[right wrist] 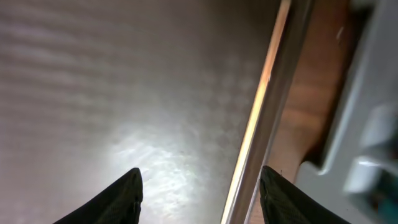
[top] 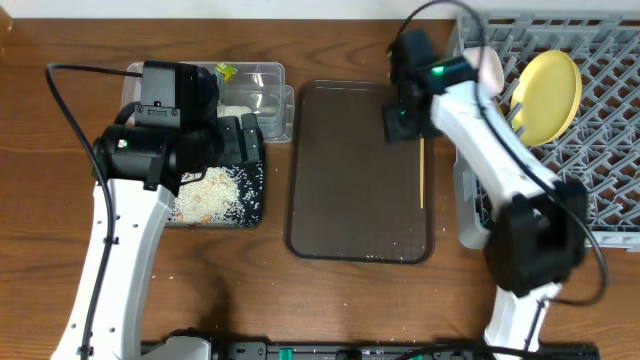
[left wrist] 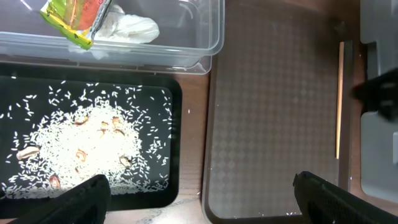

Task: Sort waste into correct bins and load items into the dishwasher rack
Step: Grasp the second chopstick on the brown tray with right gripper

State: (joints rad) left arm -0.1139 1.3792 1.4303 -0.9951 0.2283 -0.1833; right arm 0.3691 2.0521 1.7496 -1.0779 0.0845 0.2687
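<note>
My left gripper [top: 246,140] [left wrist: 199,208] is open and empty, above the gap between the black tray [top: 252,205] [left wrist: 155,186] of rice grains [top: 207,195] [left wrist: 87,143] and the brown serving tray. The clear tub [top: 268,100] [left wrist: 193,43] holds the green-and-yellow wrapper [top: 225,72] [left wrist: 74,15] and the white scrap [left wrist: 132,28]. My right gripper [top: 398,122] [right wrist: 199,199] is open and empty, low over the serving tray's far right. One chopstick [top: 422,175] [left wrist: 339,99] [right wrist: 258,118] lies along that tray's right side, between the right fingers. The yellow plate [top: 548,95] stands in the grey rack [top: 610,150].
The dark brown serving tray [top: 350,170] [left wrist: 273,112] [right wrist: 124,81] lies in the middle, with a few stray grains near its front edge. A pale dish [top: 491,68] shows at the rack's far left corner behind my right arm. The rack's wall [right wrist: 373,99] is close to the right gripper.
</note>
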